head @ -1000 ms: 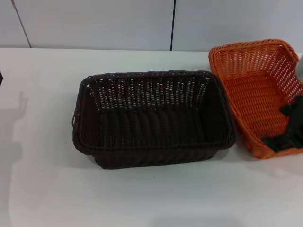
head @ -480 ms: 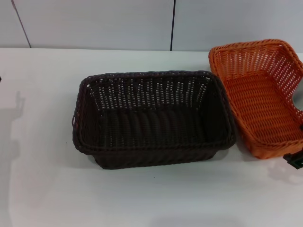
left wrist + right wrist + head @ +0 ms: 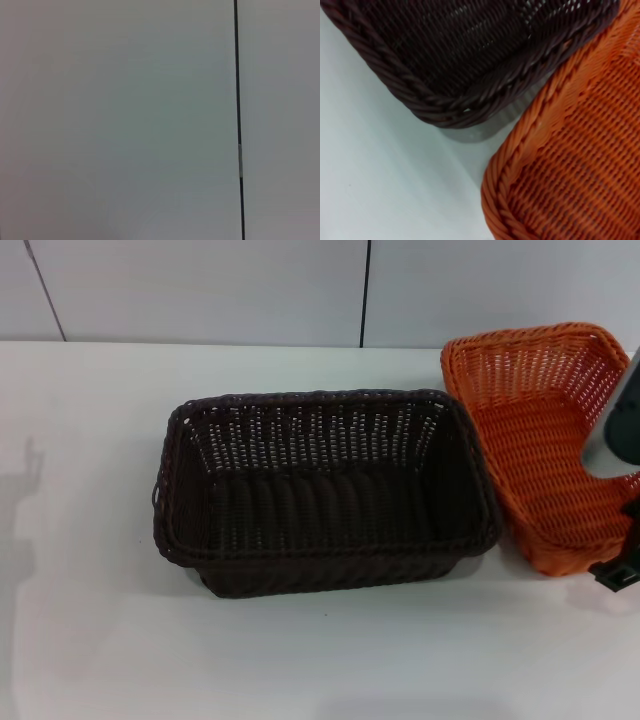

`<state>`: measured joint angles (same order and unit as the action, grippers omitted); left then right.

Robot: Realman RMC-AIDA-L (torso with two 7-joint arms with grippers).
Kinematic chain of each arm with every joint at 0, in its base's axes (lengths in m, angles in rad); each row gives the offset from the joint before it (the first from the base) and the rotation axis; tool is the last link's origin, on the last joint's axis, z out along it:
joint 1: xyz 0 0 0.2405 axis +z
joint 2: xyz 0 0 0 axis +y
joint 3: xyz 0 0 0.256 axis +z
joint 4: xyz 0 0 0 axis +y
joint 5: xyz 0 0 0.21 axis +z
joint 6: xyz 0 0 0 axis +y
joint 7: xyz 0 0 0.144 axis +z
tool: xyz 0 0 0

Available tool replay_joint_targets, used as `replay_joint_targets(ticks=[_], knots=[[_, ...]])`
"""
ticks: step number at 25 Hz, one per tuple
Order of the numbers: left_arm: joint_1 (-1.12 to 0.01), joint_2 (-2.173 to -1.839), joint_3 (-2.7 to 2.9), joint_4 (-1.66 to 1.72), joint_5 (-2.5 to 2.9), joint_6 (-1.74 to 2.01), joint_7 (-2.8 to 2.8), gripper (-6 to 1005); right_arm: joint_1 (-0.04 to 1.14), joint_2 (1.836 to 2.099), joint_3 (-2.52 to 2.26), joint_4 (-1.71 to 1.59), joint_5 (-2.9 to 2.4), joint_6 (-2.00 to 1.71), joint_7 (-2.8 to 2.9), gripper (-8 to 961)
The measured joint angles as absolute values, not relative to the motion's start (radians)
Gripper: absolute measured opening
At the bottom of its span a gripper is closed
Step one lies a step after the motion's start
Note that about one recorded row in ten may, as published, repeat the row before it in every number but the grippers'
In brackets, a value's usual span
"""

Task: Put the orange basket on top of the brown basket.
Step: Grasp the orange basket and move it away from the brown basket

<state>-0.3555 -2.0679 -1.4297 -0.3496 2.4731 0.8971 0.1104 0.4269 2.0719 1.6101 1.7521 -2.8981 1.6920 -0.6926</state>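
Wicker, likely light and stiff: orange basket (image 3: pixel 545 445) sits on table (image 3: pixel 90 590) just right of brown basket (image 3: pixel 325 490). Grip braided rim. Right gripper (image 3: pixel 618 572) at its near corner, fingers unreadable.

The orange basket (image 3: pixel 545 445) sits just right of the brown basket (image 3: pixel 325 490) on the table (image 3: pixel 90 620)
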Motion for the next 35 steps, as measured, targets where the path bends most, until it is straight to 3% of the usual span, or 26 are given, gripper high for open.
replay_joint_targets(ticks=[16, 19, 24, 35], knots=[[-0.368, -2.063, -1.455, -0.336, 2.471, 0.897, 0.115, 778, 0.467, 2.072, 1.581, 1.550, -2.919, 1.578, -0.684, 727], [-0.369, -2.062, -1.455, -0.336, 2.471, 0.897, 0.115, 778, 0.468, 2.073, 1.577, 1.542, -2.919, 1.573, -0.676, 511], [-0.370, -2.062, -1.457, -0.336, 2.471, 0.897, 0.117, 777, 0.477, 2.072, 1.586, 1.555, -2.919, 1.570, -0.649, 305], [-0.370, -2.062, -1.457, -0.336, 2.471, 0.897, 0.117, 777, 0.534, 2.066, 1.644, 1.607, -2.919, 1.587, -0.560, 226]])
